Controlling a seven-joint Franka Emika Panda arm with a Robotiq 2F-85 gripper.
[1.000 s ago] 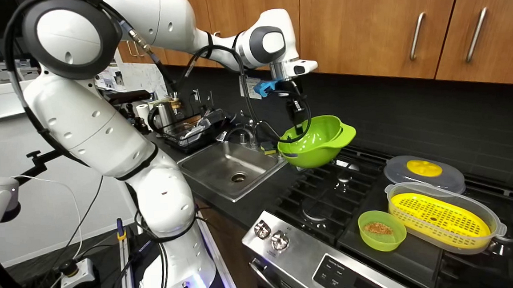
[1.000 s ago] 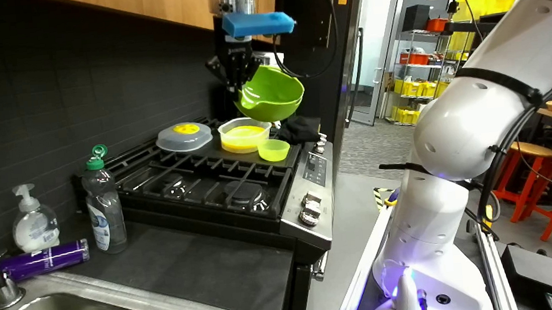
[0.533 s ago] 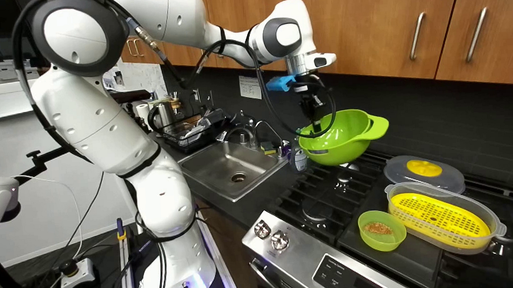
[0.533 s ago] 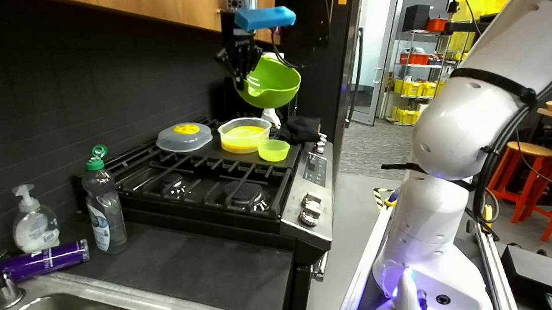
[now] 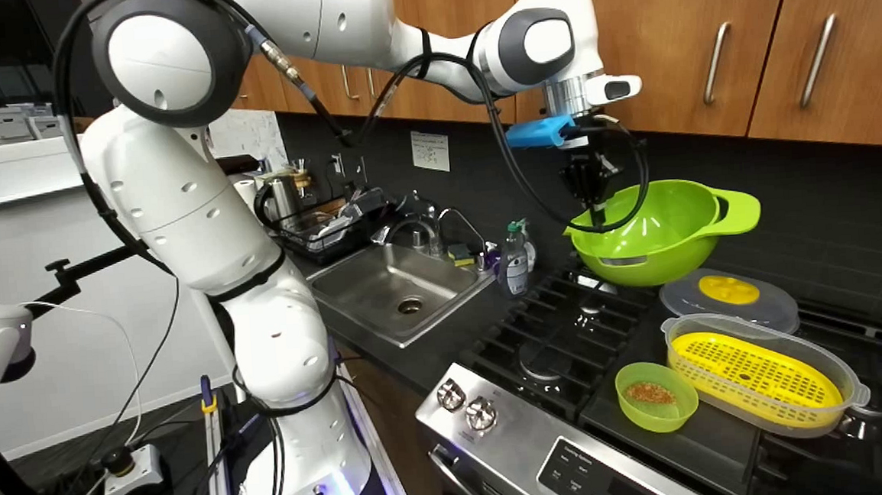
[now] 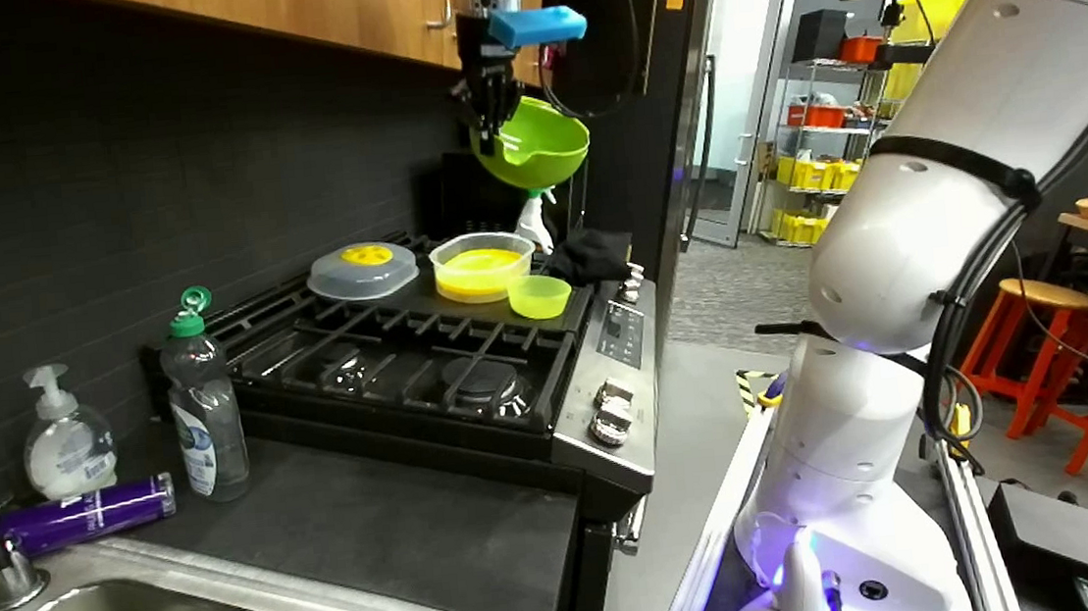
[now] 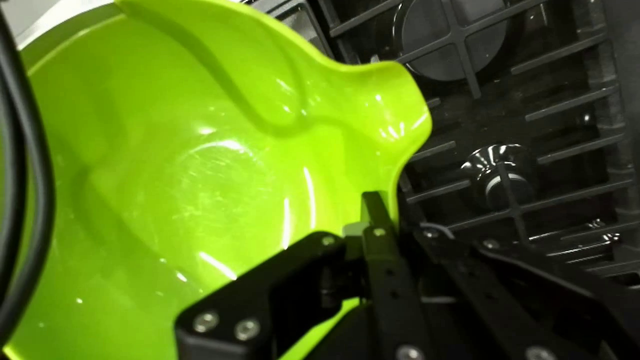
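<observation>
My gripper (image 5: 598, 213) is shut on the rim of a bright green bowl (image 5: 666, 241) and holds it in the air above the stove. In the wrist view one finger of the gripper (image 7: 392, 215) is inside the bowl (image 7: 200, 165), the other outside, beside the pour spout. The visible inside of the bowl holds nothing. Below stand a small green bowl (image 5: 662, 419) with brown grains, a clear container (image 5: 785, 427) with a yellow strainer insert (image 5: 731, 360), and a grey lid (image 5: 778, 307) with a yellow centre. The held bowl also shows in an exterior view (image 6: 541, 153).
The black stove grates (image 6: 389, 334) lie beneath. Wooden cabinets (image 5: 650, 43) hang above, near the wrist. A green-capped soap bottle (image 6: 206, 414), a pump bottle (image 6: 69, 450) and a purple canister (image 6: 89, 513) stand or lie by the sink (image 5: 383, 304). A white spray bottle (image 6: 534, 220) is behind.
My gripper and the green bowl have moved sideways over the stove, from the sink side toward the grey lid and clear container. The soap bottle, earlier hidden, now shows. The grip is unchanged.
</observation>
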